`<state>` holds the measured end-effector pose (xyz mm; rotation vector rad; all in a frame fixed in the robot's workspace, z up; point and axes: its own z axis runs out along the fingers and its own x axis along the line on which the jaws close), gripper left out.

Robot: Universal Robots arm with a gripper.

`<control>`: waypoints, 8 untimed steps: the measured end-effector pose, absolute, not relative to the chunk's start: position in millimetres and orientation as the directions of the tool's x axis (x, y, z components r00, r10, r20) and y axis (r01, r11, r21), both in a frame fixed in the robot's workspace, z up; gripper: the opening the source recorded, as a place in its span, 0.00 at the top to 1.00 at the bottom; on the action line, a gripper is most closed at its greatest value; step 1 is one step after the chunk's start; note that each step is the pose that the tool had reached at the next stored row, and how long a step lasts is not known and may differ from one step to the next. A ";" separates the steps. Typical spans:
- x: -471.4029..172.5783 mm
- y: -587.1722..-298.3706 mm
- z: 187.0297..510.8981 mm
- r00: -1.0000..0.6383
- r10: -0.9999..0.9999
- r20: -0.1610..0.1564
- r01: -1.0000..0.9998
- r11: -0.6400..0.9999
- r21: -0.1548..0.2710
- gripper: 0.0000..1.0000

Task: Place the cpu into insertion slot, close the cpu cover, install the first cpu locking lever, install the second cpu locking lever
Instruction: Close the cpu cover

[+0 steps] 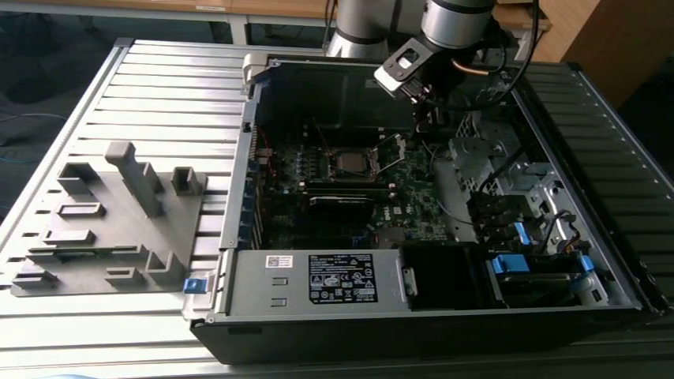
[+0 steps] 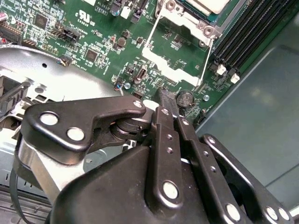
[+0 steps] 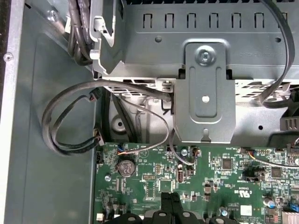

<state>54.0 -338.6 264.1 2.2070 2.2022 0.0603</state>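
A: Where is the cpu (image 1: 348,162) found, and where is the hand (image 1: 425,114)?

B: In the exterior view the cpu is seen a little above the middle of the frame. It appears to be laid flat in its socket on the motherboard (image 1: 416,185), inside the open computer case (image 1: 240,181) that is set on the tabletop (image 1: 158,87). The hand is held over the board, higher in the frame and toward the exterior view's right of the chip. It is near the chip but apart from it.

A: Is anything gripped?

B: Nothing is seen between the fingers. In both wrist views the fingertips (image 2: 166,98) are pressed together, so the hand is judged to be clenched and empty. A closed, narrow tip is probably kept for pushing small parts, not for carrying.

A: And the cpu cover (image 2: 174,71)?

B: In the second wrist view it is seen swung open, with the green board showing through its square opening. It lies between the fingertips and the cpu, just beyond a coin battery (image 2: 185,98). A thin wire lever (image 2: 152,32) is seen unlatched beside it. The cover is judged to be left open because the chip had to be put in first. Closing is not yet done.
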 end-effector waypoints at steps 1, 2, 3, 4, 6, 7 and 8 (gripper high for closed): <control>54.0 -338.6 264.1 0.002 1.000 0.011 0.999 -0.002 0.044 0.89; 54.0 -338.6 264.1 0.002 1.000 0.011 0.999 -0.002 0.044 0.89; 54.0 -338.6 264.1 0.002 1.000 0.011 0.999 -0.002 0.044 0.89; 54.0 -338.6 264.1 0.002 1.000 0.011 0.999 -0.002 0.044 0.89; 54.3 -338.6 263.9 0.002 1.000 0.011 0.999 -0.002 0.043 0.89; 54.7 -338.6 263.3 0.002 1.000 0.011 0.999 -0.002 0.043 0.89; 55.2 -338.6 262.7 0.002 1.000 0.011 0.999 -0.003 0.042 0.89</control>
